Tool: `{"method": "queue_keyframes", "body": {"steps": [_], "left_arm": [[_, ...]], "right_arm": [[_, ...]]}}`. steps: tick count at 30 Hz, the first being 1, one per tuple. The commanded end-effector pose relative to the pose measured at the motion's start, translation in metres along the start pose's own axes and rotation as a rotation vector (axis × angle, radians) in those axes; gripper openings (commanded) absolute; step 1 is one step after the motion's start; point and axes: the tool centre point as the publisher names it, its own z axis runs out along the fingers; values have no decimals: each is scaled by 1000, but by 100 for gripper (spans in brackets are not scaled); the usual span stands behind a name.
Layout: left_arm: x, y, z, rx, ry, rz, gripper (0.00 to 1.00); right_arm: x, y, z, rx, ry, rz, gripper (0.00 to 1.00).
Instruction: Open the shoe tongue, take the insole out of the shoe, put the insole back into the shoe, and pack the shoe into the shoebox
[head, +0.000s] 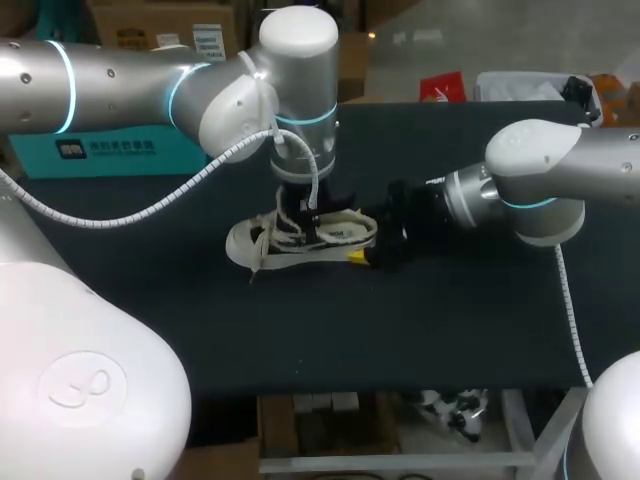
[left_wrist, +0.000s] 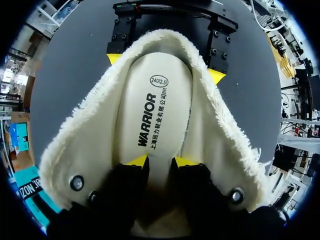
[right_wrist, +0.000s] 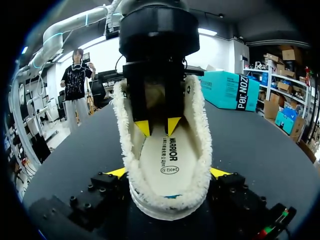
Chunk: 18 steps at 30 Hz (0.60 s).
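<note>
Shoe (head: 300, 238) is clamped at the heel by the right gripper (right_wrist: 168, 172). Its jaws are spread wide, with one yellow tip pressed on each side of the fleece collar. The left gripper (left_wrist: 161, 161) is lowered into the shoe opening from above. Its fingers are parted by a narrow gap and nothing is seen held. The insole (left_wrist: 157, 110) is seated flat inside the shoe, directly under and ahead of those tips. The shoe is stood on the table (head: 450, 320), between the two grippers.
</note>
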Motion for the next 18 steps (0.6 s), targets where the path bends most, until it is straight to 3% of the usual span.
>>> {"method": "queue_keyframes", "body": {"steps": [1,11,18], "left_arm": [[-12,-6,39,7,-43,-2,33],[-27,-13,47,55,-190,-17,32],[-43,-17,47,67,-247,-40,32]], "right_arm": [[-1,-1,0,-3,2,-1,0],[-1,-1,0,-3,2,-1,0],[-1,-1,0,-3,2,-1,0]]}}
